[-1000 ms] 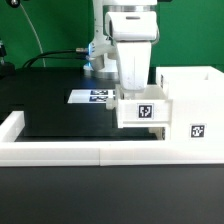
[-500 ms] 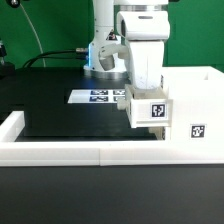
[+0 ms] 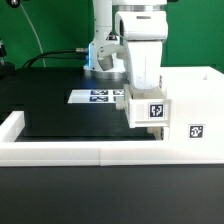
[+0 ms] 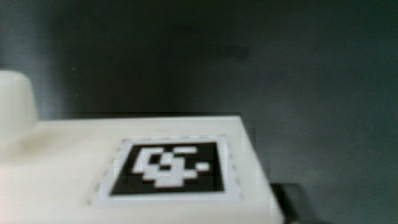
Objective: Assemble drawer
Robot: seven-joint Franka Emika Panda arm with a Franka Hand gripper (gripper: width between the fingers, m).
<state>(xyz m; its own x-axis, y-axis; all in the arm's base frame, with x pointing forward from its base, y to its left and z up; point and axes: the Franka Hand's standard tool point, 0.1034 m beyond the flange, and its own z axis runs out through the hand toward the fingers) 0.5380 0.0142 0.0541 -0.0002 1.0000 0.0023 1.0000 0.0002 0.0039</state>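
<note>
From the exterior view, we see a small tray (image 3: pixel 150 108) sticking out of the left side of the tall white casing (image 3: pixel 190 105) that stands toward that view's right. The tray's tagged face looks toward the camera, and its tag sits square and upright, so we judge the tray level, its long axis running from left to right, lined up with the casing's opening (which we cannot actually see from here). Our hand (image 3: pixel 140 85) comes down onto the tray from above; its fingers are hidden behind the tray and the arm's white housing, so we cannot tell how far open it is, and the casing itself holds the tray clear of the counter. Farther back lies the marker board (image 3: pixel 98 97), and a long white border rail (image 3: pixel 80 152) runs along the near edge. We judge the task part-way: this tray looks partly entered at best, and a second tray sits shut below it.

At the wrist view, we look down on a white surface with a black-and-white tag (image 4: pixel 169 168), blurred and close; no fingers show here, so the grip stays unknown.
</note>
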